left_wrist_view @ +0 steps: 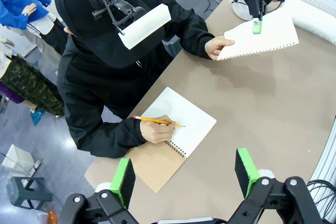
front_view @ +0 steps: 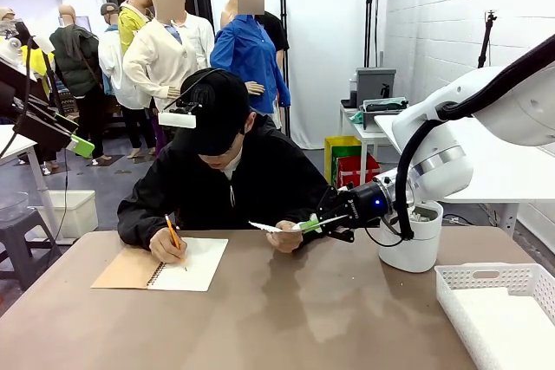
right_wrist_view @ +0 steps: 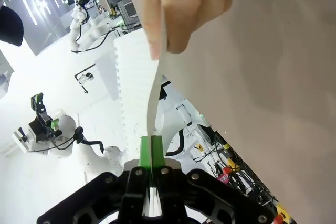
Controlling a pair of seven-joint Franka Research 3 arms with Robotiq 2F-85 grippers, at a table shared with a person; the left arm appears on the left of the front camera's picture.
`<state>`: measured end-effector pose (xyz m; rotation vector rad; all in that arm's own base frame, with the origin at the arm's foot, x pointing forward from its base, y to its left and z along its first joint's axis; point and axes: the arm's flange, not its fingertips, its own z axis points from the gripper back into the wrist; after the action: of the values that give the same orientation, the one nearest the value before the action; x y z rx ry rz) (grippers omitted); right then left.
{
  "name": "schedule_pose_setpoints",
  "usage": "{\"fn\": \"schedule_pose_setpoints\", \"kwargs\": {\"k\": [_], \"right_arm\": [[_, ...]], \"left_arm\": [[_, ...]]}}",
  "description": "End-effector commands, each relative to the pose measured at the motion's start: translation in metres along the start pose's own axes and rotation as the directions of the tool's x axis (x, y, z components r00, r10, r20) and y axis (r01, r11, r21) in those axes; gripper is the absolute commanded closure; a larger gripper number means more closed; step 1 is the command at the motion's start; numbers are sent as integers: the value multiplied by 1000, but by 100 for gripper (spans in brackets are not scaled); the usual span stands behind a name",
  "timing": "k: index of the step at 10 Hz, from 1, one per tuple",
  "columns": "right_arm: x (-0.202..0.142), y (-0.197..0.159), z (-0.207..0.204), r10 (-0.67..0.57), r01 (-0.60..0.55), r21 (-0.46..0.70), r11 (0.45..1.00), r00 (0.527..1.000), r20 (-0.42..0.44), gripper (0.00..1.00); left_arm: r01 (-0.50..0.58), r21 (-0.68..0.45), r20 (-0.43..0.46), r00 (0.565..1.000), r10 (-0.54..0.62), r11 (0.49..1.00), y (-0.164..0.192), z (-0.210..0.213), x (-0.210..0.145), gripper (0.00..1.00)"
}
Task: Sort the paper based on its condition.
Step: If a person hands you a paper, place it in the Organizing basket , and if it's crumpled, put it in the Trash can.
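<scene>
Over the table (front_view: 260, 318), right claw (front_view: 310, 224) clamps paper (left_wrist_view: 265, 38) at its edge; left claw (left_wrist_view: 184, 157) gapes.

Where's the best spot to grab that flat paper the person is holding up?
The free edge of the paper, away from the person's hand, coming in from the robot's right. The paper is thin and held flat above the table, so it can be pinched top and bottom. The right gripper is shut on that edge.
</scene>
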<state>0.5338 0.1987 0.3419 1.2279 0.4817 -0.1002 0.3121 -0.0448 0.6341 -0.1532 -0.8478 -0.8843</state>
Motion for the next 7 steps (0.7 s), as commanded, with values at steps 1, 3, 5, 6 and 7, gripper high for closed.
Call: {"fn": "schedule_pose_setpoints", "kwargs": {"k": [1,3,5,6,7], "right_arm": [[-15,17,-2,98,-98,0,995,994,-41,100],[-39,38,-8,206,-209,-20,978,974,-98,100],[-64,56,-15,259,-270,-47,962,950,-176,100],[-74,64,-15,295,-311,-71,948,940,-174,100],[-83,74,-12,354,-373,-113,921,921,-160,100]], "left_arm": [[-7,11,-3,1000,7,1000,0,0,0,0],[-7,11,-3,1000,7,1000,0,0,0,0],[-7,11,-3,1000,7,1000,0,0,0,0],[-7,11,-3,1000,7,1000,0,0,0,0],[-7,11,-3,1000,7,1000,0,0,0,0]]}}
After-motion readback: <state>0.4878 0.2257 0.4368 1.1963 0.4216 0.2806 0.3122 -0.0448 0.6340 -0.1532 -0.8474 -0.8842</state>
